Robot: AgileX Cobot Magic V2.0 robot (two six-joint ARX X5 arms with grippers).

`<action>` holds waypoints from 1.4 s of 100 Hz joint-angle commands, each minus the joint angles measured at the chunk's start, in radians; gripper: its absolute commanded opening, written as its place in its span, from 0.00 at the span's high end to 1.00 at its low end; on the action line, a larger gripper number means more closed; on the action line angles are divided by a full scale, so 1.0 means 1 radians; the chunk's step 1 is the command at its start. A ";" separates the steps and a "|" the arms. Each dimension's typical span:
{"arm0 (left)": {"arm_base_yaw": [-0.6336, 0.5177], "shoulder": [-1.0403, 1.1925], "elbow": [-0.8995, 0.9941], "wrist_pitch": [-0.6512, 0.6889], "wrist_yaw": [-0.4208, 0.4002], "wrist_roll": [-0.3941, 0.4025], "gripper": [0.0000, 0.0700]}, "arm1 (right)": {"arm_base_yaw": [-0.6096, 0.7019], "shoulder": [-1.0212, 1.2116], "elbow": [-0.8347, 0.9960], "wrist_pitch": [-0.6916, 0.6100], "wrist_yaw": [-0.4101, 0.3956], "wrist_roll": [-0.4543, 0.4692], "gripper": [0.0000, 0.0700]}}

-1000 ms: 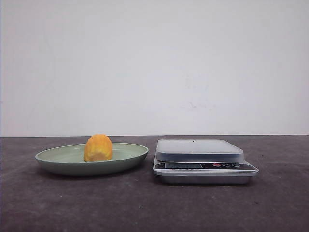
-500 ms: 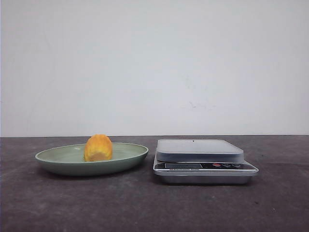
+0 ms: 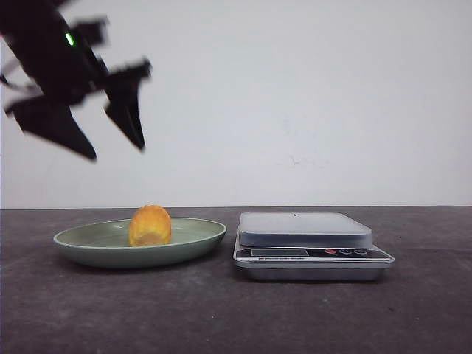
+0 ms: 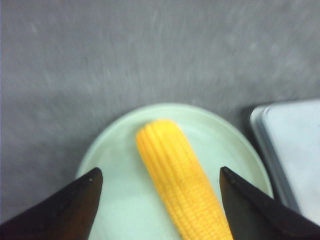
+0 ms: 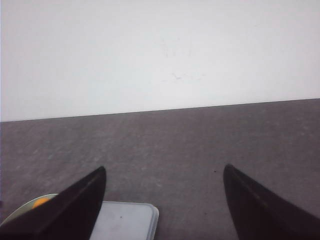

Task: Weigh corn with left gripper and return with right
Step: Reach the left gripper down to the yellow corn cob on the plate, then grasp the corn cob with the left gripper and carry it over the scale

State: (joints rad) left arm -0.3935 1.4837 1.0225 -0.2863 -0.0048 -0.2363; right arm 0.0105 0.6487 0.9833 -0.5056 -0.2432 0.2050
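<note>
The yellow-orange corn (image 3: 150, 226) lies on a pale green plate (image 3: 88, 247) at the left of the table. In the left wrist view the corn (image 4: 180, 180) lies lengthwise between the two fingers, well below them, on the plate (image 4: 115, 200). My left gripper (image 3: 116, 151), black with a green light, hangs open high above the plate's left part. My left gripper (image 4: 159, 174) holds nothing. My right gripper (image 5: 164, 170) is open and empty, out of the front view.
A silver kitchen scale (image 3: 313, 247) with a flat grey pan stands right of the plate. Its pan shows in the left wrist view (image 4: 295, 150) and the right wrist view (image 5: 125, 222). A white wall stands behind the dark table.
My left gripper has come into the front view at the upper left, above the plate. The corn, plate and scale have not moved.
</note>
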 commanded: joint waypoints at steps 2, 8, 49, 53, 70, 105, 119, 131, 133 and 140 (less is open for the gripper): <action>-0.015 0.055 0.017 0.034 -0.008 -0.024 0.36 | 0.002 0.004 0.020 0.009 -0.004 -0.014 0.33; -0.025 0.094 0.017 0.054 -0.012 -0.042 0.36 | 0.002 0.004 0.020 0.009 -0.005 -0.014 0.33; -0.100 0.241 0.017 0.095 -0.070 -0.071 0.36 | 0.002 0.003 0.020 -0.002 -0.004 -0.016 0.33; -0.103 0.248 0.017 0.094 -0.070 -0.072 0.36 | 0.002 0.003 0.020 -0.004 -0.004 -0.016 0.33; -0.119 0.252 0.017 0.107 -0.078 -0.079 0.59 | 0.002 0.003 0.020 -0.015 -0.003 -0.030 0.33; -0.127 0.211 0.017 0.097 -0.074 -0.067 0.99 | 0.002 0.003 0.020 -0.020 0.005 -0.035 0.33; -0.155 0.128 0.021 0.097 -0.055 -0.068 0.99 | 0.002 0.003 0.020 -0.023 0.005 -0.034 0.33; -0.217 0.076 0.064 0.068 -0.037 -0.067 0.99 | 0.002 0.003 0.020 -0.027 0.005 -0.034 0.33; -0.230 0.076 0.079 0.060 -0.037 -0.066 0.99 | 0.001 0.003 0.020 -0.027 0.005 -0.034 0.33; -0.274 0.083 0.140 0.031 -0.038 -0.063 0.99 | 0.002 0.003 0.020 -0.023 0.005 -0.034 0.33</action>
State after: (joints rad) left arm -0.6323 1.5436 1.1072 -0.2512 -0.0479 -0.3065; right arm 0.0105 0.6483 0.9833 -0.5381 -0.2398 0.1799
